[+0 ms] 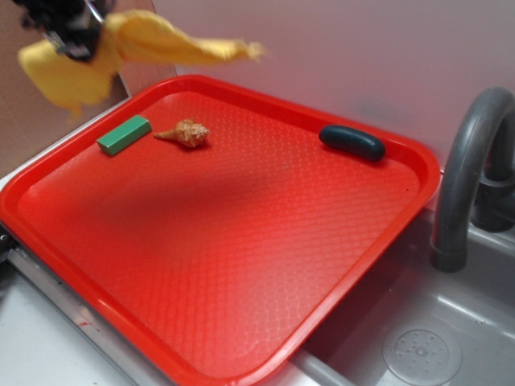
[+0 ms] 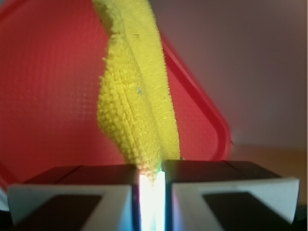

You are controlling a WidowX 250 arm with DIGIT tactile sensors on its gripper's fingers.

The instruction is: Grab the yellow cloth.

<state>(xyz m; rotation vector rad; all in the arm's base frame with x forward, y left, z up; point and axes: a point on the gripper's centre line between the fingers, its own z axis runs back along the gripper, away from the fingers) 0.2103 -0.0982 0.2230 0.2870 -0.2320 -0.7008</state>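
Note:
The yellow cloth (image 1: 137,44) hangs in the air above the tray's far left corner, one end flung out to the right and blurred. My gripper (image 1: 72,36) sits at the top left of the exterior view, shut on the cloth. In the wrist view the ribbed yellow cloth (image 2: 137,96) trails away from my gripper (image 2: 152,175), pinched in the narrow gap between the two jaws. Below it lies the red tray (image 2: 48,86).
On the red tray (image 1: 241,241) lie a small green block (image 1: 125,134), a tan shell (image 1: 187,133) and a dark green oblong object (image 1: 352,142) near the far right rim. A grey faucet (image 1: 467,161) and sink basin (image 1: 422,350) stand to the right.

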